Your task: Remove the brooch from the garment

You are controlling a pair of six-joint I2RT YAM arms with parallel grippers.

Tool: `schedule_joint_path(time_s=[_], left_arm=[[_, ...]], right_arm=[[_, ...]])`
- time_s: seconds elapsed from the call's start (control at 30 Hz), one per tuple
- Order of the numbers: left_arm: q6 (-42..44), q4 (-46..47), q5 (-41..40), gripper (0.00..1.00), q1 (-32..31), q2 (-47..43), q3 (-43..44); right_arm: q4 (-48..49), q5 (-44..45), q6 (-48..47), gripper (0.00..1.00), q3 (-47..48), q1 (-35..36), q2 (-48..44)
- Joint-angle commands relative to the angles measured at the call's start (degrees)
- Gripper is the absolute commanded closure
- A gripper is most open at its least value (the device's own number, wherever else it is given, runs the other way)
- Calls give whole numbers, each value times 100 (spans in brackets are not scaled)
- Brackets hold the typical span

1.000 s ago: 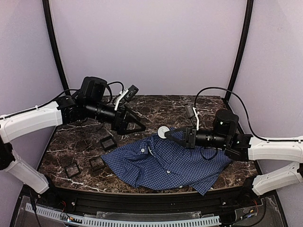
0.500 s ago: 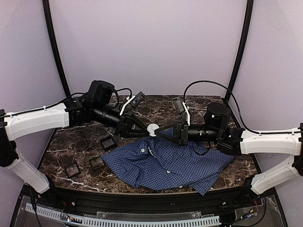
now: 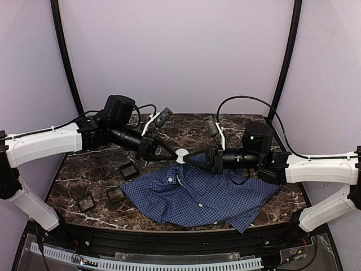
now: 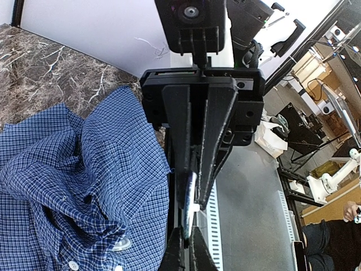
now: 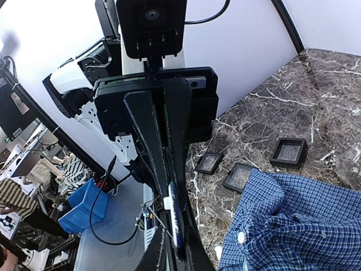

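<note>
The brooch (image 3: 181, 155), a white round disc, hangs in the air above the collar end of the garment (image 3: 203, 195), a blue-and-white check shirt spread on the marble table. Both grippers meet on it tip to tip. My left gripper (image 3: 176, 153) comes from the left and is shut on the brooch (image 4: 189, 200), seen edge-on between its fingers. My right gripper (image 3: 188, 157) comes from the right; its jaws stand slightly apart around the brooch (image 5: 175, 217), with a thin gap on one side. The garment (image 4: 73, 186) lies below, clear of both grippers.
Three small black square trays (image 3: 129, 170) (image 3: 115, 194) (image 3: 86, 201) sit on the table left of the shirt. The table's near edge carries a black rail (image 3: 169, 240). Purple walls close in the back and sides.
The right gripper carried the brooch left and up off the shirt. The left gripper swung in to meet it and closed on the brooch. The right jaws have loosened a little.
</note>
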Motion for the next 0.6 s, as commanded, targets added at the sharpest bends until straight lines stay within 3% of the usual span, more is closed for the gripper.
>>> schedule_joint_path(time_s=[0.0,0.2,0.57], left_arm=[[-30,207,4,99,-26,-9,-96],[-43,86,-72,99,-25,110,-22],[-50,80,-70,99,-26,113,-10]], right_arm=[[-129,65,-99,83,226,94,56],[-332,177,-219,74,319,147,74],[-332,355,-259,73,186,181,89]])
